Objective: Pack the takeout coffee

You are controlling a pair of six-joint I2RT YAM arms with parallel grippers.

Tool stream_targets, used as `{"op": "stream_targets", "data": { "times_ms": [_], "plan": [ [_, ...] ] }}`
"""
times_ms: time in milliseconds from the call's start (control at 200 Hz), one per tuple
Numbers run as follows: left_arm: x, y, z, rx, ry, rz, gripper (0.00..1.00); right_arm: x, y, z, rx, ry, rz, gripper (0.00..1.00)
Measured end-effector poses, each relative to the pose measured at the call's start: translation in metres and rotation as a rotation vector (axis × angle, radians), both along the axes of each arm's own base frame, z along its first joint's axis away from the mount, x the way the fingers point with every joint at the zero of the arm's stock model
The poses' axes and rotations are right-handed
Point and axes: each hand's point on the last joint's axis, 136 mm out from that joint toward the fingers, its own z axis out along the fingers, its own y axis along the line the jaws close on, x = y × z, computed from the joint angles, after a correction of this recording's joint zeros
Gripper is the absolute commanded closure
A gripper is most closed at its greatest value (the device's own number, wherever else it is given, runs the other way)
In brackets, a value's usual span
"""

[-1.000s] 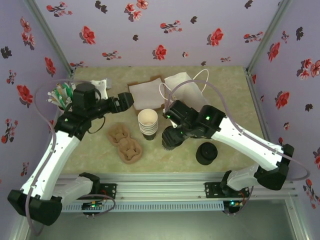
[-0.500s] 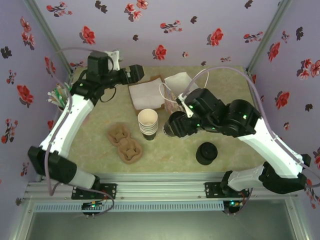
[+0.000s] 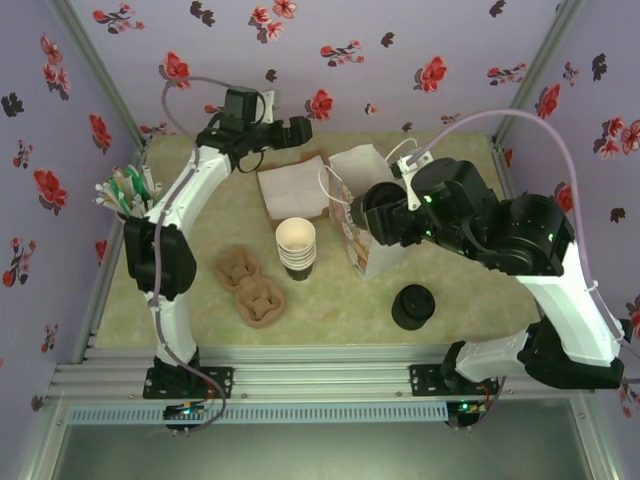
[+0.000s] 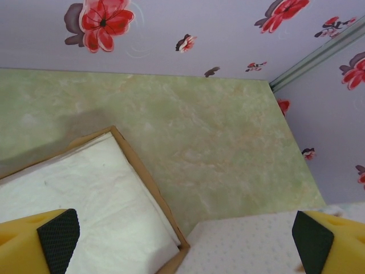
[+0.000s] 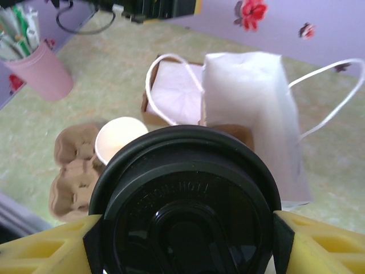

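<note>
1. The right gripper (image 5: 185, 242) clamps the takeout coffee (image 5: 185, 177) by its sides with the lid up, probably so that nothing spills. The cup hangs in the air by the white paper bag (image 3: 352, 170), which stands mid-tabletop towards the far edge.
2. From here I can't tell whether the cup is squarely over the bag's mouth.
3. The left gripper (image 3: 296, 130) is empty with its jaws spread wide. It hovers at the far edge above the napkin box (image 4: 74, 194), still moving right towards the bag.

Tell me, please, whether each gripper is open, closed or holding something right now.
Left gripper: open, holding nothing.
Right gripper: closed on the takeout coffee.
</note>
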Motion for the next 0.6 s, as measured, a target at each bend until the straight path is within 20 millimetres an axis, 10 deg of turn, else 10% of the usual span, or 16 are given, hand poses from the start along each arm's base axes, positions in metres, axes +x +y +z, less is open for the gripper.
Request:
{"op": "stream_targets", "data": {
  "times_ms": [335, 600],
  "plan": [
    [0.041, -0.029, -0.041, 0.020, 0.006, -0.049, 0.02, 0.033, -0.026, 0.020, -0.002, -0.063, -0.159, 0.27],
    [0.047, -0.051, -0.061, 0.019, 0.012, -0.102, 0.02, 0.075, -0.014, -0.010, -0.109, 0.047, -0.226, 0.27]
  ]
}}
